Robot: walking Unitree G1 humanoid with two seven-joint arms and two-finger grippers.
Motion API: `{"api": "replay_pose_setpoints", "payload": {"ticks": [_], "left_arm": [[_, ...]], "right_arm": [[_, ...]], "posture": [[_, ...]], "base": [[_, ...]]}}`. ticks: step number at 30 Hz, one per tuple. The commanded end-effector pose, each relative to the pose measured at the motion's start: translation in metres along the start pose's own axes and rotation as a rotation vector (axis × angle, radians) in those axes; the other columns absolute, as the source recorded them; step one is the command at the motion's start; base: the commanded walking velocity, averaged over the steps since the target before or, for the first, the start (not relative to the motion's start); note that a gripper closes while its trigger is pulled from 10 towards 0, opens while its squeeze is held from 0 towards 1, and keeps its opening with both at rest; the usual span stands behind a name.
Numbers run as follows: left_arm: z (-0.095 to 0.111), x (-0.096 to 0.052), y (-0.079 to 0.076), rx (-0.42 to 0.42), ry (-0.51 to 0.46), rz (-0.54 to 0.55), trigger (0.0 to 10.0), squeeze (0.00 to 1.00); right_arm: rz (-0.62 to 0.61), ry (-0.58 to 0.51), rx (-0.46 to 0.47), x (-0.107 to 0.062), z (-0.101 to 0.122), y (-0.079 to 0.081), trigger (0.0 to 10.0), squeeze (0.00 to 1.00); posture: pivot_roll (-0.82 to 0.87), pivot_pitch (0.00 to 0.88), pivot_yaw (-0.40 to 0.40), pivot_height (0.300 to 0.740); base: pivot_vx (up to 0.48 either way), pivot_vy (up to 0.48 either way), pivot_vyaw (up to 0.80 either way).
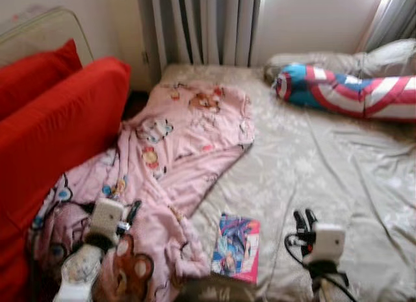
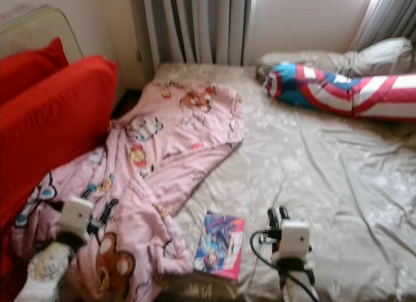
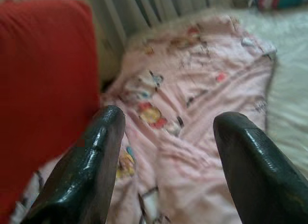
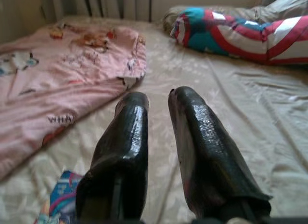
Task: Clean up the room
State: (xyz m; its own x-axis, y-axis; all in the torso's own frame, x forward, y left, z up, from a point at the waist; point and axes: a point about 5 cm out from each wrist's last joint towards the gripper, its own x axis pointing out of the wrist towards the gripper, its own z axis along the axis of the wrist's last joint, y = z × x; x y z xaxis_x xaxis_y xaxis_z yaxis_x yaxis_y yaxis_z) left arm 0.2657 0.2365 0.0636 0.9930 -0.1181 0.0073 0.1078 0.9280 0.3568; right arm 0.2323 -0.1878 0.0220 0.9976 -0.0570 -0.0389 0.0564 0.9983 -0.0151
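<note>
Blanket: the pink blanket (image 1: 175, 152) lies crumpled on the bed (image 1: 338, 185), from about 12 o'clock down to 7 o'clock in your head view, with its near end bunched by the red cushions (image 1: 58, 120).
How it will feel: you can guess it is soft, light and floppy. It will sag and drag when you lift it.
Where to grab: pinch a thick fold or the edge near your left gripper (image 1: 133, 213), not the flat middle.
Left gripper: it hangs over the near end of the blanket with its fingers wide apart. It holds nothing.
Right gripper: your right gripper (image 1: 304, 219) is over the bare sheet at 5 o'clock. Its fingers are almost together, with a thin gap. It holds nothing.
Book: a bright picture book (image 1: 237, 247) lies flat between your two grippers. It looks thin and stiff.
Pillow: a striped red, white and blue pillow (image 1: 344, 91) lies at 2 o'clock.
Left wrist view: you get the blanket's folds up close.
Head view: you get the whole bed and the curtains (image 1: 201, 26).
</note>
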Motion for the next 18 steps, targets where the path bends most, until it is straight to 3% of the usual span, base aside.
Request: {"api": "replay_pose_setpoints", "payload": {"ticks": [1,3,4,6,9,10,13,18], "left_arm": [[-0.010,-0.007,-0.004,-0.067,0.068,0.024,10.0,0.00],[-0.012,-0.007,0.008,-0.057,0.082,0.071,10.0,0.00],[-0.017,-0.006,0.024,-0.130,0.123,0.150,10.0,0.00],[-0.020,-0.004,0.030,-0.212,0.153,0.150,10.0,0.00],[-0.016,-0.002,0.021,-0.292,0.140,0.091,10.0,0.00],[-0.005,-0.003,0.002,-0.286,0.096,0.001,10.0,0.00],[0.004,-0.006,-0.017,-0.258,0.063,-0.065,10.0,0.00],[0.006,-0.007,-0.025,-0.291,0.060,-0.040,10.0,0.00]], "right_arm": [[-0.019,0.010,0.006,-0.003,0.000,-0.003,10.0,0.00],[-0.017,0.013,0.000,-0.005,0.000,-0.003,10.0,0.00],[-0.017,0.013,0.001,-0.007,0.002,-0.005,10.0,0.00],[-0.005,0.021,0.007,-0.008,0.002,-0.005,10.0,0.00],[0.005,0.029,0.001,-0.008,0.001,-0.005,10.0,0.00],[0.000,0.030,0.008,-0.008,0.003,-0.005,10.0,0.00],[-0.025,0.029,0.036,-0.005,0.006,-0.004,10.0,0.00],[-0.031,0.032,0.050,-0.002,0.008,-0.003,10.0,0.00]], "posture": [[-0.12,0.000,-0.001,0.740],[-0.12,0.000,-0.004,0.740],[-0.12,0.000,-0.007,0.740],[-0.11,0.000,-0.007,0.740],[-0.11,0.000,-0.005,0.740],[-0.10,0.009,-0.005,0.740],[-0.10,0.026,-0.006,0.740],[-0.10,0.046,-0.002,0.740]], "base": [[0.000,0.000,0.00],[0.000,0.000,0.00],[0.000,0.000,0.00],[0.000,0.000,0.00],[0.000,0.000,0.00],[0.000,0.000,0.00],[0.000,0.000,0.00],[0.000,0.000,0.00]]}}
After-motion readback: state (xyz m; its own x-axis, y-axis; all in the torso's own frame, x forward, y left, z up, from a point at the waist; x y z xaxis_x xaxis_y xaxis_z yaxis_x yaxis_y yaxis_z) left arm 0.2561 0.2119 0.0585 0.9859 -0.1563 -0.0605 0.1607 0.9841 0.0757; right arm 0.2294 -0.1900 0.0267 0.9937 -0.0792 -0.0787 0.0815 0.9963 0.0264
